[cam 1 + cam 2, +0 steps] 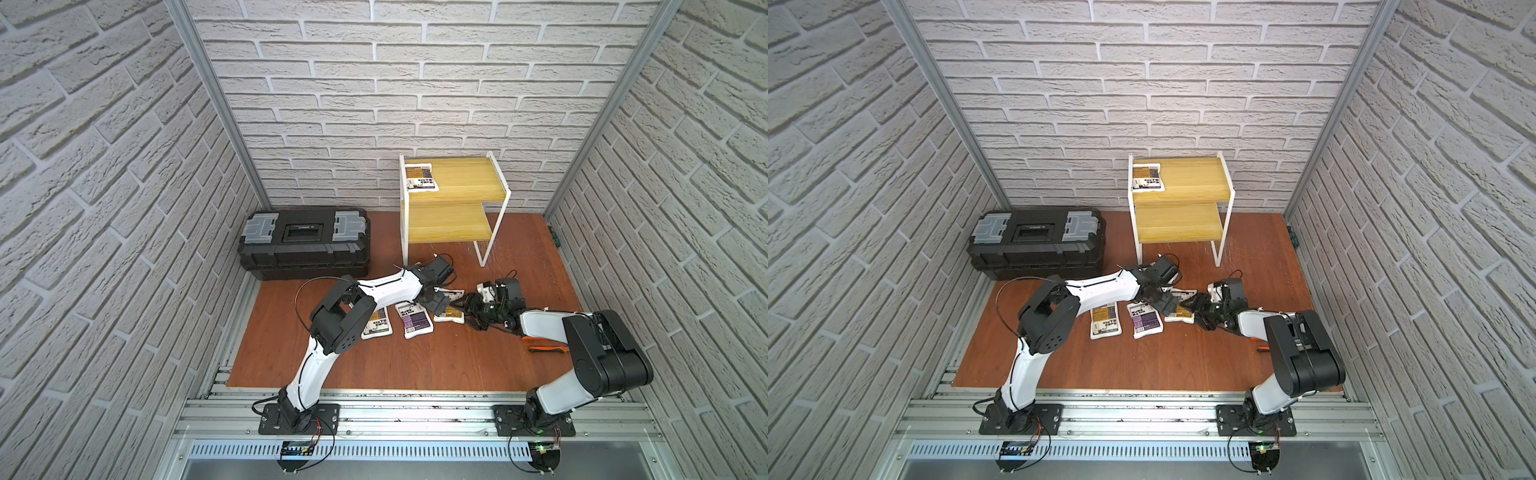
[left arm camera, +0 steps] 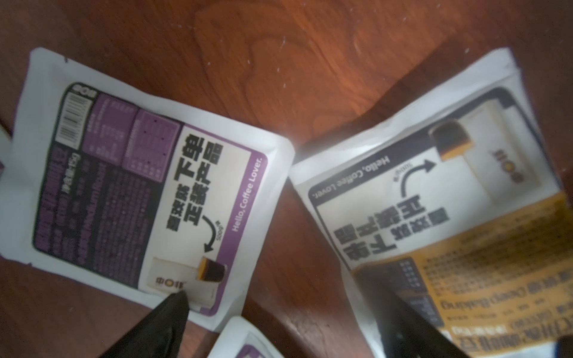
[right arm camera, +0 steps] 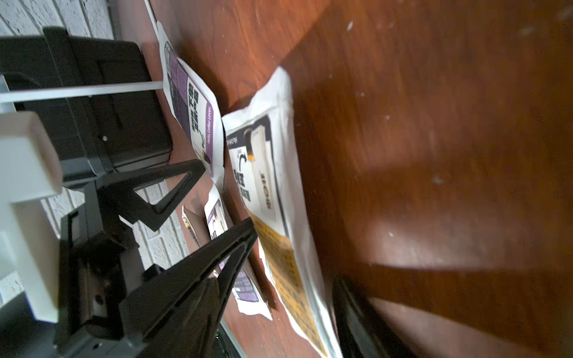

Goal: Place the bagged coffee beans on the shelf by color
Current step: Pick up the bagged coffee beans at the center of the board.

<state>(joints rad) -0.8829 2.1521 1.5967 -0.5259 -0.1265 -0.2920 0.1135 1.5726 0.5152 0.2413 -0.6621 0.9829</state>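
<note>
Left wrist view: left claw spreads wide over purple pouch and orange pouch, seemingly pinning the latter for right claw, partly open, whether closing not discernible, at the opposite edge; in the top views, shelf stands beyond both claws, shelved pouch on top, apparently starting the orange tier.

Shelf stands against the back wall, to the right of the toolbox. The top pouch, orange label, lies flat at the left end of the upper board.

On the table lie:
- The left pouch, orange, partly under the left arm.
- The purple pouch, just beside it.
- The right pouch, orange, where the left gripper and right gripper meet. Both the left and right jaws are open; whether the right jaws are closing is unreadable.
- The rear pouch, just behind, purple.

An orange-handled tool lies by the right arm.
</note>
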